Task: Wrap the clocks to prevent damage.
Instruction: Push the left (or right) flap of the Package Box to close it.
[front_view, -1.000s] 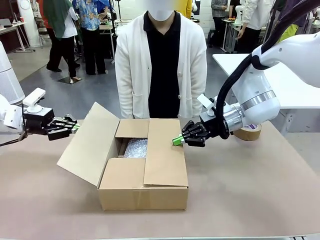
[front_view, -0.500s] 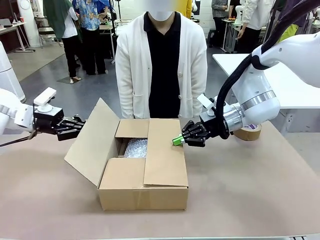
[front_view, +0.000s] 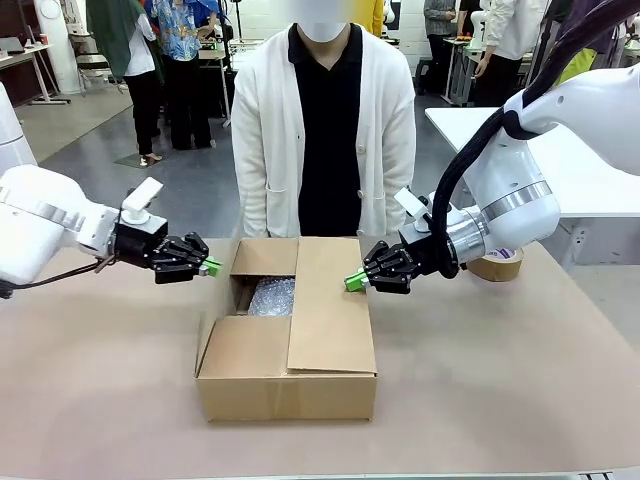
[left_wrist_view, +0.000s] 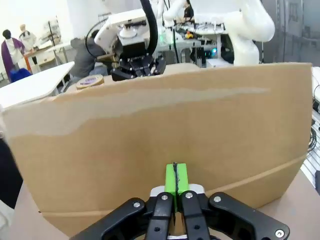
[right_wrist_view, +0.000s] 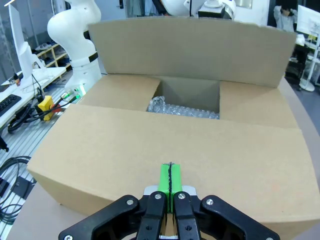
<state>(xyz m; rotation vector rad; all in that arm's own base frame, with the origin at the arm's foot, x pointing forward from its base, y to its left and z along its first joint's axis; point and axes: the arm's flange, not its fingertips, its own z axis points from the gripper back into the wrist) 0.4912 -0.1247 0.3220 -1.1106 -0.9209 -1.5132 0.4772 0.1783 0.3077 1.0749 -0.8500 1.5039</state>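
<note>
A cardboard box (front_view: 285, 385) sits mid-table. Its right flap (front_view: 330, 310) lies folded flat over the top, and the near and far flaps are folded in too. The left flap (front_view: 218, 300) stands nearly upright. My left gripper (front_view: 212, 268) is shut, with its green tips against that flap's outer face (left_wrist_view: 160, 130). My right gripper (front_view: 350, 282) is shut and empty, its tips (right_wrist_view: 170, 182) at the right flap's outer edge (right_wrist_view: 165, 145). Bubble wrap (front_view: 270, 297) shows in the opening (right_wrist_view: 182, 108). The clocks are hidden.
A person in a white cardigan (front_view: 325, 130) stands at the far edge behind the box. A roll of brown tape (front_view: 497, 264) lies at the back right behind my right arm. Bare brown tabletop (front_view: 500, 380) lies around the box.
My left gripper has swept right toward the box, pushing the left flap up from its outward slant to nearly upright. The right arm has not moved.
</note>
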